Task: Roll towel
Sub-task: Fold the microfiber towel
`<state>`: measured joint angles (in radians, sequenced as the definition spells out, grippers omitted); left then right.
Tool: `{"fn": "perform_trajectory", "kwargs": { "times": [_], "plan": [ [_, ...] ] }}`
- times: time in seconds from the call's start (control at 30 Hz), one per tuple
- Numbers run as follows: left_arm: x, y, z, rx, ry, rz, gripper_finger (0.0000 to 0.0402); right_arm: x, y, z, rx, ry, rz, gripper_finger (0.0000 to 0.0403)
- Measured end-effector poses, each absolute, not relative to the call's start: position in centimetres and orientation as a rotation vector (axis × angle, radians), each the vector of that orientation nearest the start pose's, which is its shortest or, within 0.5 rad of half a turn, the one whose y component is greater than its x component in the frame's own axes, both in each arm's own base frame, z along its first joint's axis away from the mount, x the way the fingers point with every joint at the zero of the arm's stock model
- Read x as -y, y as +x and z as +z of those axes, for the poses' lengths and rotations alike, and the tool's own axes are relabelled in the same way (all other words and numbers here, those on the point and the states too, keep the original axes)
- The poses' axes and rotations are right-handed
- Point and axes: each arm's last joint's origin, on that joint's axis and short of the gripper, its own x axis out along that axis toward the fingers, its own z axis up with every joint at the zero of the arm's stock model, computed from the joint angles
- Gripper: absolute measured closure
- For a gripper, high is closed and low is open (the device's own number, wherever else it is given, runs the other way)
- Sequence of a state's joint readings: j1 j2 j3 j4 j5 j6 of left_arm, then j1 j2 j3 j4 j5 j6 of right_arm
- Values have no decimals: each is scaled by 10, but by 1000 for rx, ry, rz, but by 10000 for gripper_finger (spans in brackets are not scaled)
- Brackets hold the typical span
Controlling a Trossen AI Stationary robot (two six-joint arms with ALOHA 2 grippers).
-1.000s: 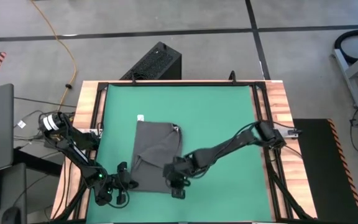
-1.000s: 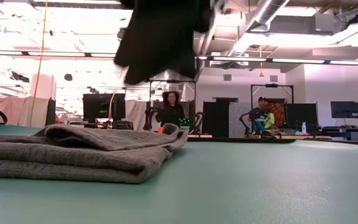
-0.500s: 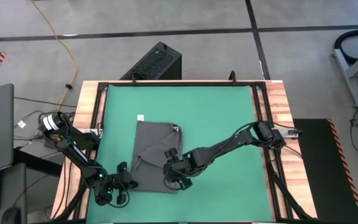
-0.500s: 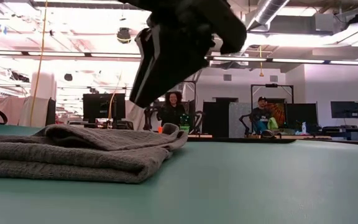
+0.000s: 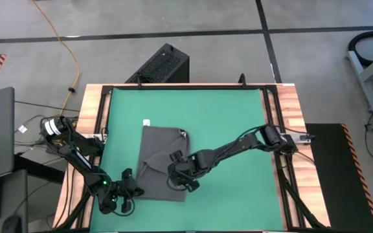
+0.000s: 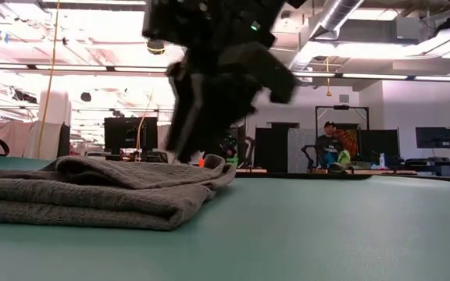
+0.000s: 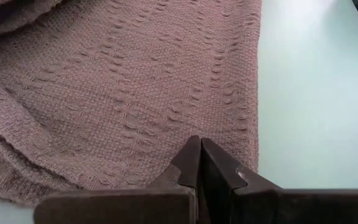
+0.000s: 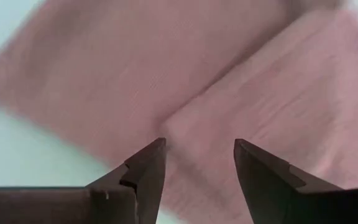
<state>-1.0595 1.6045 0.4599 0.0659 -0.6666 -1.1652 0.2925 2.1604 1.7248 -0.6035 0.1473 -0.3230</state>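
Towel (image 5: 162, 162) lies folded on green mat (image 5: 225, 116), toward near-left part. Small white tag (image 5: 146, 122) at its far edge; no writing readable. Right gripper (image 5: 181, 180) above towel's near-right corner, fingers spread apart, nothing between them. Left gripper (image 5: 133, 190) at towel's near-left edge, fingers pressed together, empty.
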Motion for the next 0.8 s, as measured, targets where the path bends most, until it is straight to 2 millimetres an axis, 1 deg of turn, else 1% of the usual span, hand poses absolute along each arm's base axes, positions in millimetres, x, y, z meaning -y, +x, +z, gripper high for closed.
{"fn": "perform_trajectory", "kwargs": {
  "times": [0.07,0.13,0.2,0.33,0.53,0.67,0.8],
  "plan": [
    [190,127,89,-765,-278,91,401,-132,448,185,-978,-520,300,189],
    [189,127,89,-766,-273,90,401,-135,447,183,-992,-528,311,190],
    [189,127,89,-768,-272,89,401,-136,450,172,-1001,-534,316,190],
    [189,127,89,-769,-268,89,401,-135,450,159,-1043,-558,314,190],
    [189,126,89,-773,-258,92,401,-132,448,157,-1092,-538,276,206],
    [189,126,89,-774,-251,89,401,-133,448,166,-1104,-538,273,225],
    [189,126,89,-772,-251,90,401,-133,451,175,-1077,-532,266,233]
  ]
}}
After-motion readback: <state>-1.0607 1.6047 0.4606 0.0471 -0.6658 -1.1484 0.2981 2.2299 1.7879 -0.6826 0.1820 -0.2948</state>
